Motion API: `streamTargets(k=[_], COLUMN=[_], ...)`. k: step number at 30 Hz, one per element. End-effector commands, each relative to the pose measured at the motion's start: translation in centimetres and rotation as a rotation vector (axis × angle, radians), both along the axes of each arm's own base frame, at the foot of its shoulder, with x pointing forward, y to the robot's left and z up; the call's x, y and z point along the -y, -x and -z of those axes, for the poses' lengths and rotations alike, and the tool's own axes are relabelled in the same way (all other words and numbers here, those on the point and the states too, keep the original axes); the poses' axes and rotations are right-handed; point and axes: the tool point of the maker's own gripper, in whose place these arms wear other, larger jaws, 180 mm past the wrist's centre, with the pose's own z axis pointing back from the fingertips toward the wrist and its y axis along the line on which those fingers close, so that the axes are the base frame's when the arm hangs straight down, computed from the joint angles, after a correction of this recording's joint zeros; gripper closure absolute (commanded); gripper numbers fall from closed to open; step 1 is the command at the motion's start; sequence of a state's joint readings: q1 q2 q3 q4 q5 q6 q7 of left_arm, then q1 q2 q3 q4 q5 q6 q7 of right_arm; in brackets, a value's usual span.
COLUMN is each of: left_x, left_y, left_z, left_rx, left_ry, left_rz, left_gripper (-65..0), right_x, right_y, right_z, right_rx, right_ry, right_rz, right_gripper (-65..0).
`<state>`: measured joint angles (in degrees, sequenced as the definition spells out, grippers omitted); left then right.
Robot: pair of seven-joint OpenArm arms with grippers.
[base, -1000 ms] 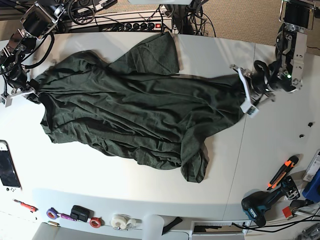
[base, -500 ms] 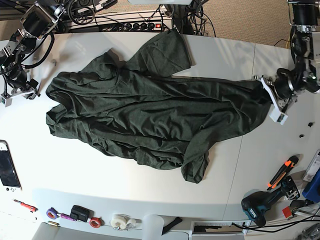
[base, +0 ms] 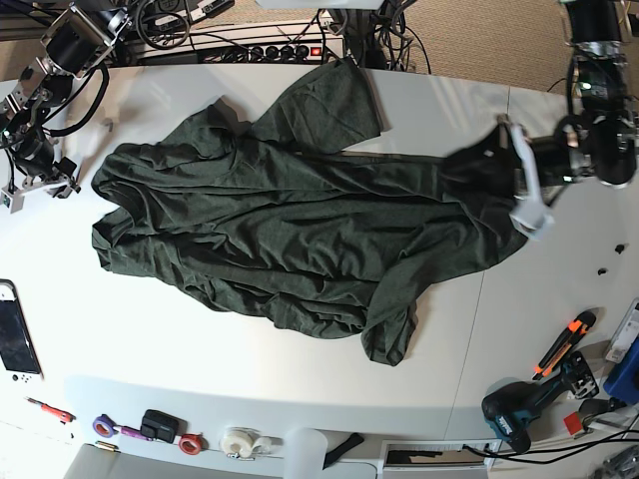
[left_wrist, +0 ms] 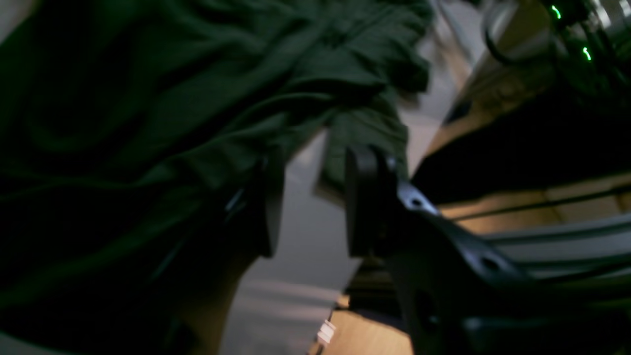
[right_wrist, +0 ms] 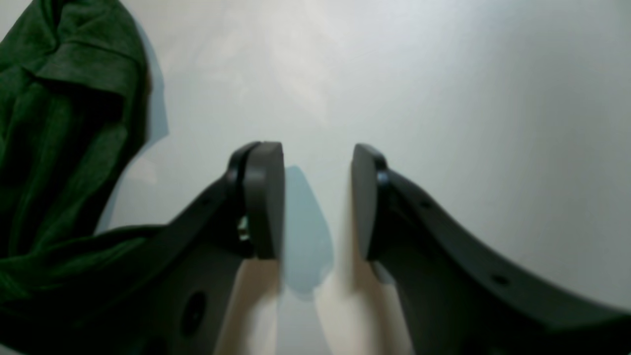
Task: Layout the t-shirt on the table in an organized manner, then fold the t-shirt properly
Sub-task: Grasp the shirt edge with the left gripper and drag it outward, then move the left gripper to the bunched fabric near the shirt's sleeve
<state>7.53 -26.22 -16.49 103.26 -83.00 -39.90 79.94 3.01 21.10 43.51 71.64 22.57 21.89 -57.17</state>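
Both arms are black and silver metal with black cables; the fingers (right_wrist: 266, 197) are dark grey, flat pads.

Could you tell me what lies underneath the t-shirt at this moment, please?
Only the white table shows around the t-shirt, which lies spread and wrinkled on it. Whatever the fabric covers, including the table's seam line there, cannot be seen.

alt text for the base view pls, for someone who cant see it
Overhead view: a wrinkled dark olive t-shirt lies spread across a white table, not yet folded. The right gripper sits open just off the shirt's edge, and the left gripper hangs open at the opposite edge. Hand tools and tape rolls line the near edge.
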Motion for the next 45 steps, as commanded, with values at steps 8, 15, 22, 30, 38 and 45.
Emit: streamTargets(k=[8, 15, 22, 30, 38, 45], left_x=[8.6, 13.8, 16.2, 20.2, 20.3, 20.2], left_y=[1.8, 5.1, 5.4, 7.9, 6.7, 6.4], left_z=[0.6, 5.4, 7.3, 6.7, 6.3, 6.4], left_rx=[0.161, 0.245, 0.375, 0.42, 0.483, 0.469], left_ry=[-0.082, -0.281, -0.493, -0.475, -0.522, -0.522], left_rz=[0.179, 0.299, 0.239, 0.261, 0.188, 0.16], left_gripper=[-21.9, -22.0, -22.0, -25.0, -25.0, -25.0], right_x=[0.3, 0.4, 0.3, 0.3, 0.3, 0.3], right_y=[0.9, 0.9, 0.9, 0.9, 0.9, 0.9], right_z=[0.3, 0.3, 0.3, 0.3, 0.3, 0.3], right_rx=[-0.057, -0.056, -0.056, -0.056, -0.055, -0.055], right_ry=[-0.001, -0.001, -0.001, -0.001, -0.001, -0.001], right_rz=[0.005, 0.006, 0.006, 0.006, 0.006, 0.006], right_gripper=[-23.6, -23.6, -23.6, -23.6, -23.6, -23.6])
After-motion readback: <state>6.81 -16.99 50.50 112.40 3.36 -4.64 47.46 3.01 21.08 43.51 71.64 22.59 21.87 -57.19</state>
